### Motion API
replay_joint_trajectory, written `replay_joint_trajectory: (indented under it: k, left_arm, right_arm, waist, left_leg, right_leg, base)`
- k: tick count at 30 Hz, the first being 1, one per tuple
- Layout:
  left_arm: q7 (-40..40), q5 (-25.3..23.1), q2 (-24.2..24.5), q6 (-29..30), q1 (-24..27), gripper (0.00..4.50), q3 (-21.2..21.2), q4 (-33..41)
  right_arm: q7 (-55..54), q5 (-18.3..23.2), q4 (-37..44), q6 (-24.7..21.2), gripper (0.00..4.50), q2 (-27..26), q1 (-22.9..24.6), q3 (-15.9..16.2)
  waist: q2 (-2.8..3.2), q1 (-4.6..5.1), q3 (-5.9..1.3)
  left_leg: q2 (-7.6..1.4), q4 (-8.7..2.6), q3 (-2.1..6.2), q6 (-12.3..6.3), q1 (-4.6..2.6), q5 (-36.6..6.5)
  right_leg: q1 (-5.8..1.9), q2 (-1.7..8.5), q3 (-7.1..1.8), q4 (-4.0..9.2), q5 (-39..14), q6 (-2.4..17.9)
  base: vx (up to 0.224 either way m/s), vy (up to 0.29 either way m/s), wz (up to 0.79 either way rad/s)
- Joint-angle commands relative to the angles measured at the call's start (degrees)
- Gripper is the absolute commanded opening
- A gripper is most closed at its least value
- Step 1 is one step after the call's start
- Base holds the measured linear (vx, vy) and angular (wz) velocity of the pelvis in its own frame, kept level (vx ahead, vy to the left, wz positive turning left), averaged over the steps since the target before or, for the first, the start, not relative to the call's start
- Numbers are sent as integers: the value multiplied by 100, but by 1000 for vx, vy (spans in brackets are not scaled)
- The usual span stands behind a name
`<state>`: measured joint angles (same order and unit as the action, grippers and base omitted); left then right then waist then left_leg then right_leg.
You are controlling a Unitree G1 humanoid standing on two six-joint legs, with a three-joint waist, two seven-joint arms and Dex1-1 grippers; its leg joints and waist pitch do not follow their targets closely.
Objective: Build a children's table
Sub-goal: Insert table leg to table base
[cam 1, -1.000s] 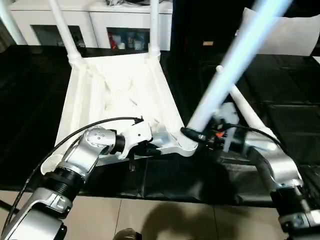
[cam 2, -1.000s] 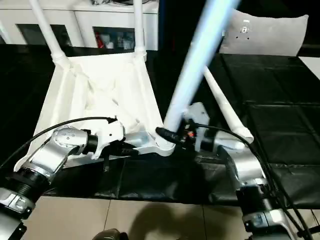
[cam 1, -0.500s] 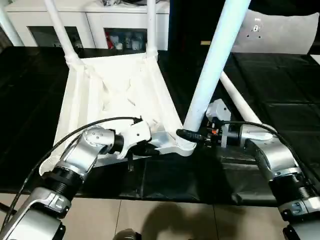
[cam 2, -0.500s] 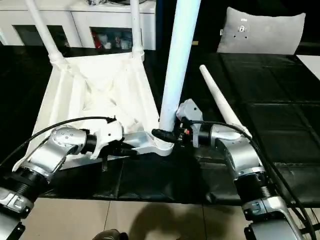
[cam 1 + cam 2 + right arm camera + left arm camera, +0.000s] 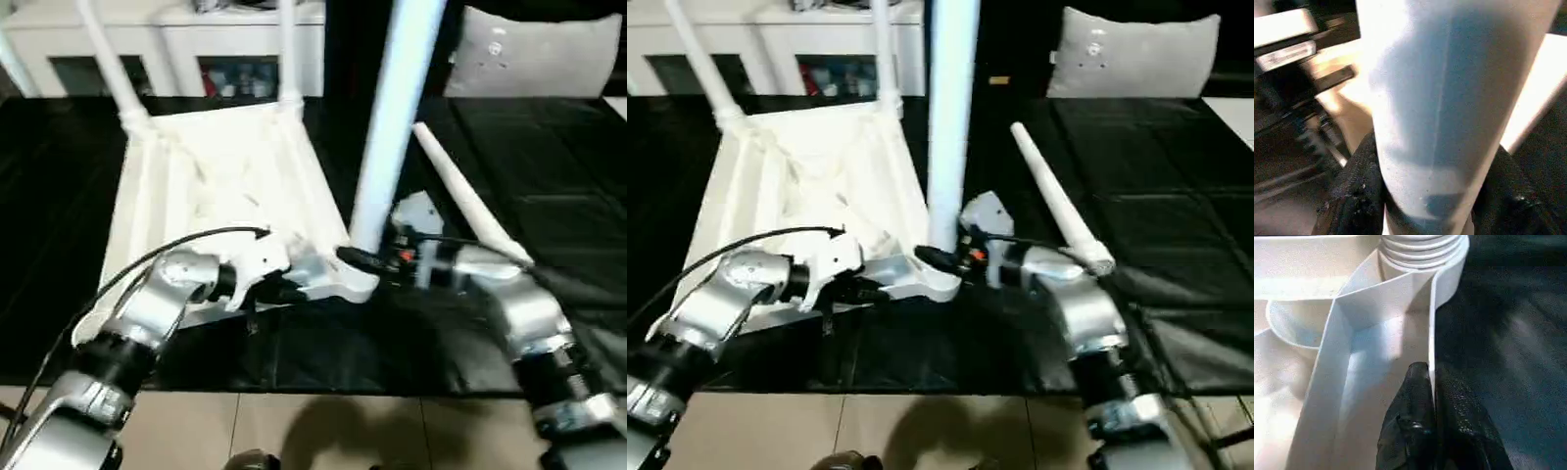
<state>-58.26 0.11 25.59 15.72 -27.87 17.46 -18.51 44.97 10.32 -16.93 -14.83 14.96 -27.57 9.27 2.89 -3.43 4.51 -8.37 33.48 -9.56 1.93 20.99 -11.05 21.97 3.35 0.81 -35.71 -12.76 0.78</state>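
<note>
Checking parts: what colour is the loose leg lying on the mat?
White; the loose leg shows best in the right eye view.

Both forearms are silver metal cylinders with dark ribbed rings near the elbows; the left arm (image 5: 147, 313) ends in a rounded silver joint with a black collar and a white wrist housing, over which a thin black cable arches. The right arm (image 5: 1073, 304) carries a pale grey block at its wrist, a small orange-red spot beside it and a black cable along its top. The left gripper (image 5: 1432, 428) has two matte black fingers with a finely pebbled skin, and the right gripper (image 5: 1425, 196) has the same grainy black fingers (image 5: 1354, 191).
</note>
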Motion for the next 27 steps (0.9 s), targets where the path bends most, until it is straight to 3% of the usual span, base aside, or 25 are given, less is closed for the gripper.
replay_joint_trajectory:
  k: [1,2,3,4,6,7,9,11,12,13,14,15,16,19,24,25,27]
  left_arm:
    - [472,33,-60,448,79,0,-314,544]
    - [570,42,-98,633,179,0,-345,739]
    - [789,3,-199,918,277,0,-404,966]
    - [993,-34,-314,1194,361,0,-450,1188]
    - [1244,-79,-499,1528,430,0,-463,1448]
    - [1431,-112,-679,1694,450,0,-447,1576]
    - [1681,-137,-978,1910,478,0,-368,1761]
    - [1996,-139,-1383,2142,494,0,-185,1939]
    - [1996,-139,-1383,2142,494,0,-185,1939]
    - [2071,-169,-1411,2164,453,0,-140,1880]
    - [2125,-210,-1399,2118,403,0,-149,1777]
    - [2202,-266,-1389,2085,361,0,-167,1709]
    - [2271,-320,-1374,1967,318,0,-192,1631]
    - [2321,-321,-1348,2006,334,0,-295,1680]
    - [2335,-336,-1258,2064,433,0,-278,1797]
    - [2359,-345,-1238,2027,409,0,-272,1753]
    - [2350,-349,-1176,1960,366,0,-265,1674]
  right_arm:
    - [-751,-409,-633,-459,188,-147,163,73]
    - [-922,-435,-750,-400,188,-236,68,26]
    - [-1121,-469,-909,-337,188,-321,-56,-25]
    - [-1296,-493,-1063,-282,188,-392,-175,-67]
    - [-1513,-512,-1231,-246,188,-463,-299,-128]
    - [-1662,-521,-1351,-236,188,-503,-377,-177]
    - [-1833,-531,-1487,-227,188,-557,-465,-243]
    - [-1940,-540,-1409,-312,188,-641,-442,-274]
    - [-1940,-540,-1409,-312,188,-641,-442,-274]
    - [-1921,-530,-1333,-366,188,-664,-421,-259]
    - [-1871,-507,-1320,-363,188,-664,-419,-245]
    - [-1834,-481,-1352,-334,188,-666,-432,-234]
    - [-1774,-457,-1377,-307,188,-664,-434,-215]
    - [-1780,-398,-1482,-293,188,-708,-435,-219]
    - [-1791,-336,-1691,-190,188,-810,-511,-376]
    - [-1753,-330,-1719,-158,244,-810,-523,-372]
    - [-1647,-336,-1783,-62,261,-803,-549,-328]
  waist:
    - [50,9,-181]
    - [88,30,-169]
    - [132,55,-188]
    - [104,112,-186]
    - [114,143,-228]
    - [109,143,-230]
    - [90,129,-272]
    - [37,85,-332]
    - [37,85,-332]
    - [64,61,-332]
    - [2,70,-312]
    - [28,57,-307]
    - [-19,56,-283]
    - [9,34,-287]
    - [-37,41,-343]
    - [-27,42,-351]
    - [-38,41,-359]
  left_leg:
    - [-461,-594,286,233,30,-2111]
    - [-467,-612,296,282,12,-2313]
    - [-461,-592,295,312,-21,-2345]
    - [-456,-596,289,280,5,-2209]
    - [-437,-565,241,158,36,-1737]
    - [-429,-530,205,51,17,-1537]
    - [-412,-476,173,-129,34,-1085]
    - [-397,-402,146,-380,45,-538]
    - [-397,-402,146,-380,45,-538]
    - [-407,-397,150,-523,55,-414]
    - [-411,-399,132,-574,46,-522]
    - [-416,-404,137,-573,38,-588]
    - [-423,-422,130,-555,35,-750]
    - [-445,-449,142,-416,14,-946]
    - [-427,-415,135,-443,43,-644]
    - [-431,-409,136,-446,35,-641]
    - [-431,-399,135,-453,33,-639]
  right_leg:
    - [-145,574,-262,556,-2337,1088]
    - [-102,549,-242,583,-2572,979]
    - [-83,554,-249,570,-2466,1017]
    - [-119,535,-245,567,-2096,1108]
    - [-171,519,-235,548,-1369,1259]
    - [-159,506,-239,557,-1062,1339]
    - [-209,501,-235,525,-454,1467]
    - [-246,480,-207,471,356,1587]
    - [-246,480,-207,471,356,1587]
    - [-240,480,-183,443,590,1638]
    - [-226,472,-180,470,479,1640]
    - [-222,479,-178,472,346,1640]
    - [-214,484,-177,507,-24,1601]
    - [-201,494,-181,537,-657,1462]
    - [-223,502,-177,486,-203,1508]
    - [-225,503,-172,483,-180,1522]
    - [-228,500,-168,468,-118,1555]
  base:
    - [0,0,0]
    - [0,0,0]
    - [0,0,0]
    - [0,0,0]
    - [0,0,0]
    - [0,0,0]
    - [0,0,0]
    - [0,0,0]
    - [0,0,0]
    - [0,0,0]
    - [0,0,0]
    - [0,0,0]
    - [0,0,0]
    - [0,0,0]
    - [0,0,0]
    - [0,0,0]
    - [0,0,0]
